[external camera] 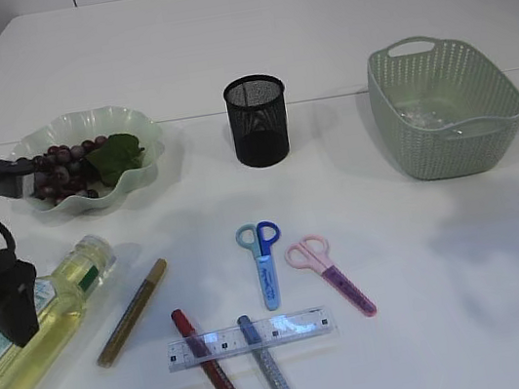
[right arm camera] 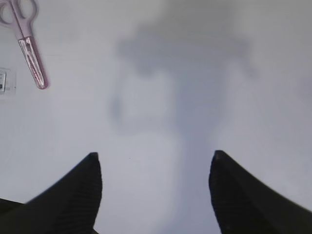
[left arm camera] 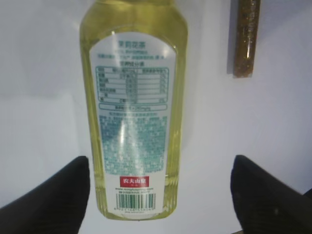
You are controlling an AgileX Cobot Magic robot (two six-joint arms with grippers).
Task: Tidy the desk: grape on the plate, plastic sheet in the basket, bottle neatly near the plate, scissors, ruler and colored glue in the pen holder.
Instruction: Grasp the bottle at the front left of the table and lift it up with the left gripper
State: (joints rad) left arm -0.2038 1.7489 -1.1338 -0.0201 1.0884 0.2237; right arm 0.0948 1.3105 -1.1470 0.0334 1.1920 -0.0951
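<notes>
left gripper [left arm camera: 161,195] above bottle [left arm camera: 134,97]

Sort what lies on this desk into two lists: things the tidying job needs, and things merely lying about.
Job things: grapes on the plate, bottle, blue scissors, pink scissors, ruler, gold glue, red glue, silver glue, pen holder, basket.

Lying about: nothing that I can see.
</notes>
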